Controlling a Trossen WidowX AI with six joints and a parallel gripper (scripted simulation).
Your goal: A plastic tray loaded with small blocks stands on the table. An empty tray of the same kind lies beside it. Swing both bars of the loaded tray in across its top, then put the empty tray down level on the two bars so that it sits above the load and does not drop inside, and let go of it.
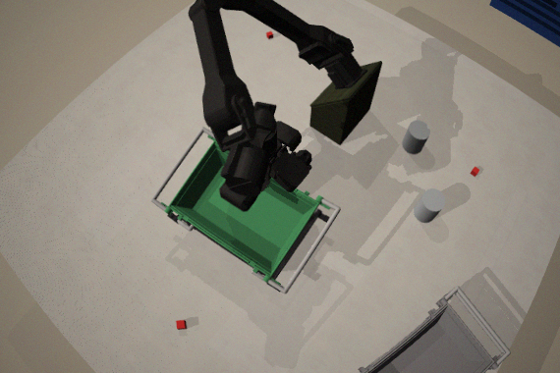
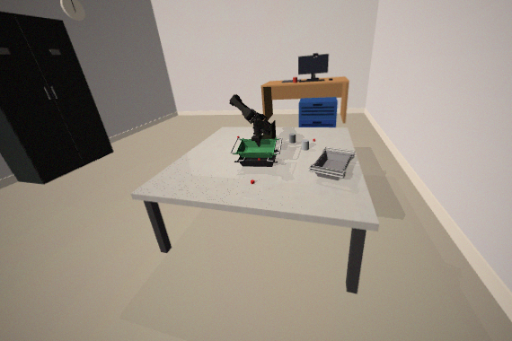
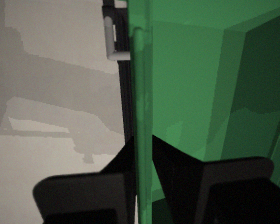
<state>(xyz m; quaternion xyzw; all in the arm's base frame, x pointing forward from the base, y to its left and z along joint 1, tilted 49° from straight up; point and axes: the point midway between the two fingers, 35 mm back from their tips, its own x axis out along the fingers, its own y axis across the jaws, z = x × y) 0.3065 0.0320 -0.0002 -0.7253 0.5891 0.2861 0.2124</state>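
Note:
The empty green tray [image 1: 255,228] [image 2: 258,149] [image 3: 196,75] looks about level, right above the loaded black tray [image 2: 249,163] [image 3: 124,90]. Its own wire bars stick out past its ends. My gripper [image 2: 258,142] [image 3: 142,139] is shut on the green tray's long side wall, one finger inside and one outside. One red block [image 2: 259,159] shows at the black tray. A corner of a grey wire bar [image 3: 110,42] shows beside the black tray's long side in the wrist view. The green tray hides most of the bars; I cannot tell whether it touches them.
A grey tray [image 1: 437,341] [image 2: 334,163] with wire bars stands near the table's right edge. Two grey cylinders [image 1: 416,136] [image 1: 429,205] stand right of the arm. Small red blocks [image 1: 181,324] [image 1: 475,171] [image 1: 269,34] lie about the table [image 1: 98,267].

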